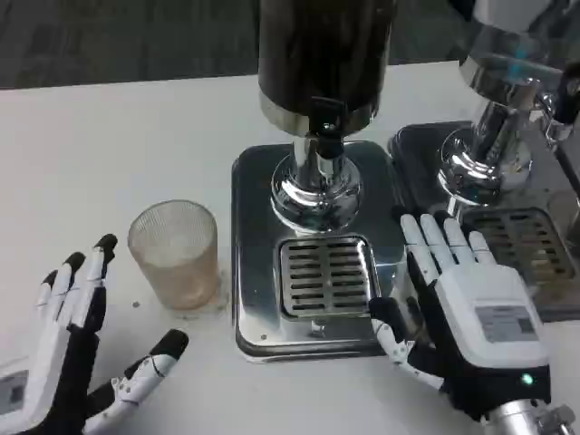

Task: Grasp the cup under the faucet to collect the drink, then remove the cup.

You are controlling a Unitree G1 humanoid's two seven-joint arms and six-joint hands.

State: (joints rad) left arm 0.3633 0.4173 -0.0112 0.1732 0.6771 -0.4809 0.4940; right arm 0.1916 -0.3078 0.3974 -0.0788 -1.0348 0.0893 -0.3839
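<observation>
Dispenser body, dark cylindrical tank on a chrome pedestal [319, 136], is cut off by the top edge; its upper part cannot be seen. Black faucet tap [326, 118] projects from the front of the tank, above the slotted metal drip grate [326, 276] set in the square steel base tray [254, 263]. Second dispenser with chrome pedestal [485, 149] at far right is cropped by the top and right edges; its own grate is partly hidden behind the right hand.

Ribbed translucent plastic cup [175, 254] stands upright on the white table [109, 145], just left of the base tray and not under the faucet. Contents hard to judge: lower part shows a faint tan tint, but whether liquid is inside cannot be told.

Left hand [77, 353], lower left, partly cut off by the bottom edge; fingers spread, holding nothing, near the cup but apart from it.

Right hand [458, 313], lower right, back upward, fingers extended over the tray's right edge, holding nothing. Wrist cut off at the bottom corner.
</observation>
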